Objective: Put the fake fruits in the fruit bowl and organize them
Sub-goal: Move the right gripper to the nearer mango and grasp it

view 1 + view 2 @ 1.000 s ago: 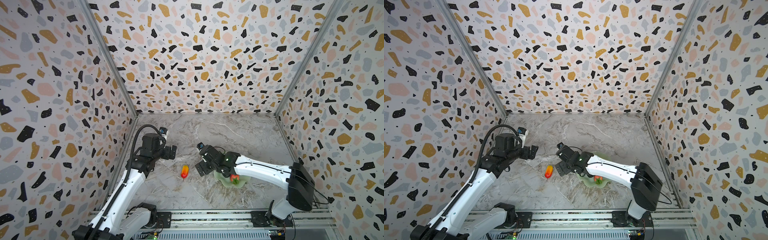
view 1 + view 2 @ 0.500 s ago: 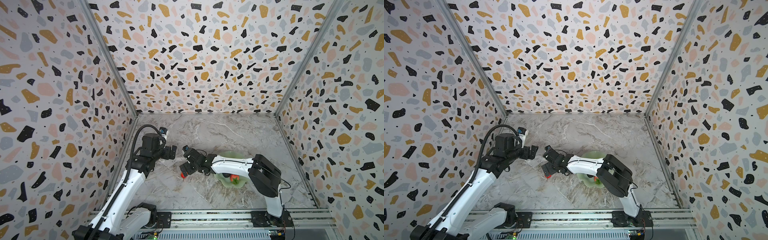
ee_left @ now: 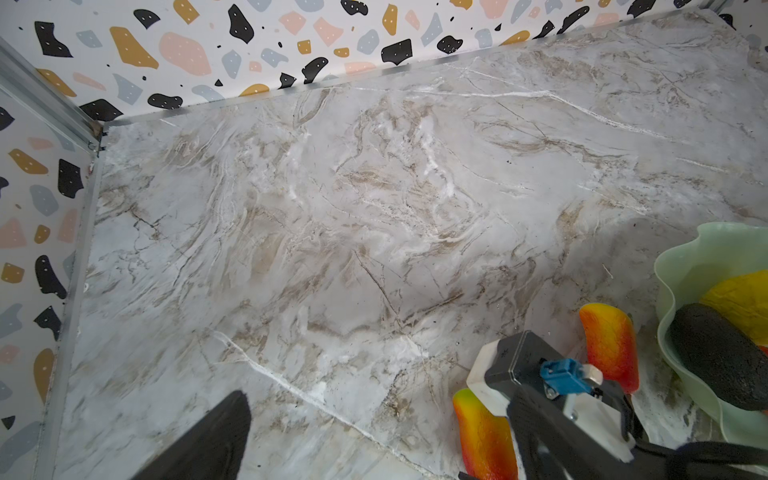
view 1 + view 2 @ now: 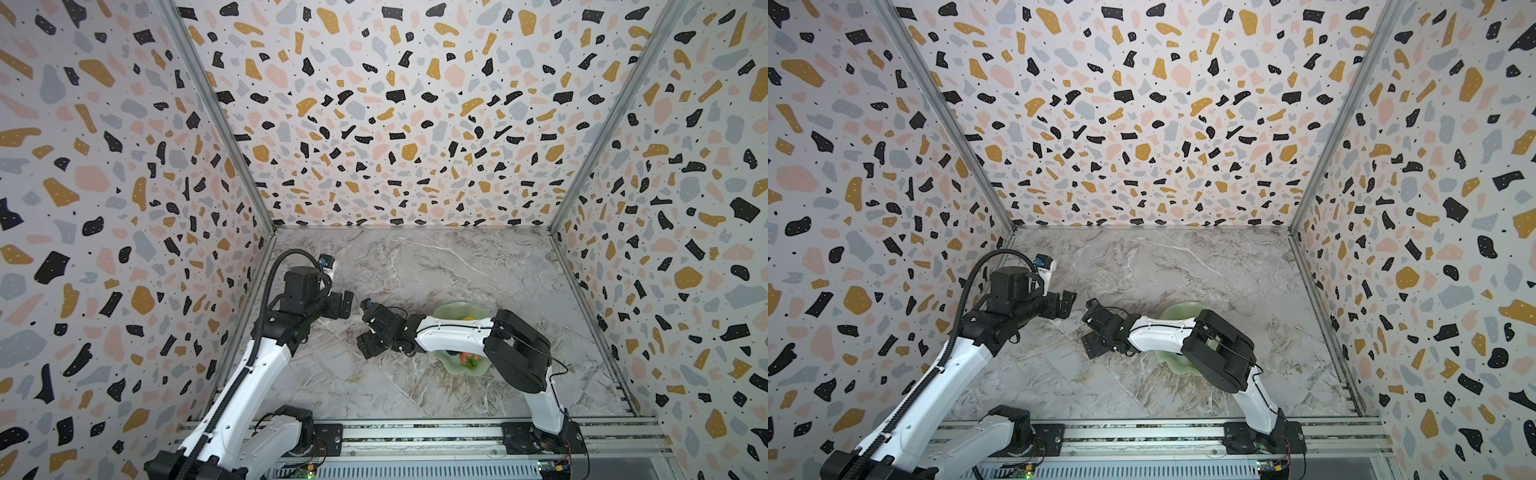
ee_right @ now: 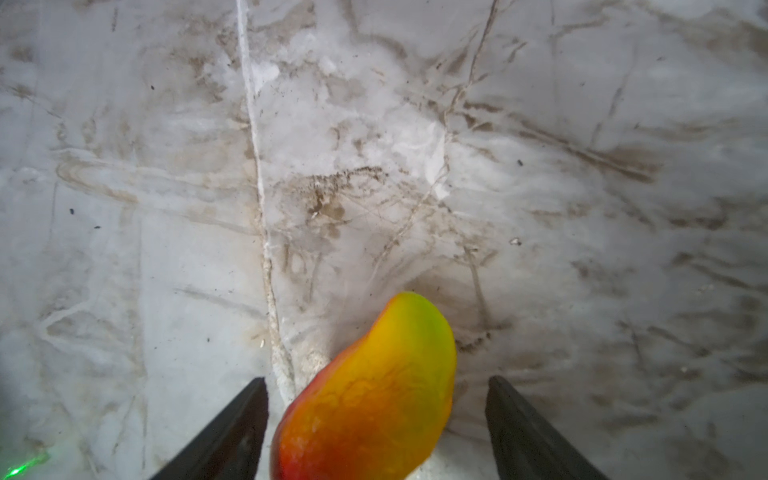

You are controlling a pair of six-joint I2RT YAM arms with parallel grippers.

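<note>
Well to the left of the fruit bowl (image 4: 451, 311), the left gripper (image 4: 345, 304) hangs over the marble table (image 4: 415, 266). From where I stand I can't tell whether its jaws are apart or together. Nearer the bowl, also on its left, the right gripper (image 5: 376, 380) reaches down around a red-to-yellow fruit (image 5: 365, 399) lying on the table. Its fingers are spread, one on each side, with bare marble showing in both gaps, so nothing is pinched. In both top views the gripper hides this fruit. A second red-to-yellow fruit (image 3: 609, 345) lies on the table just outside the bowl's wavy rim. Inside the bowl sit a yellow round fruit (image 3: 739, 299), a dark oval fruit (image 3: 715, 353) against it, and a strawberry (image 4: 467, 358). The right arm crosses above the bowl.
</note>
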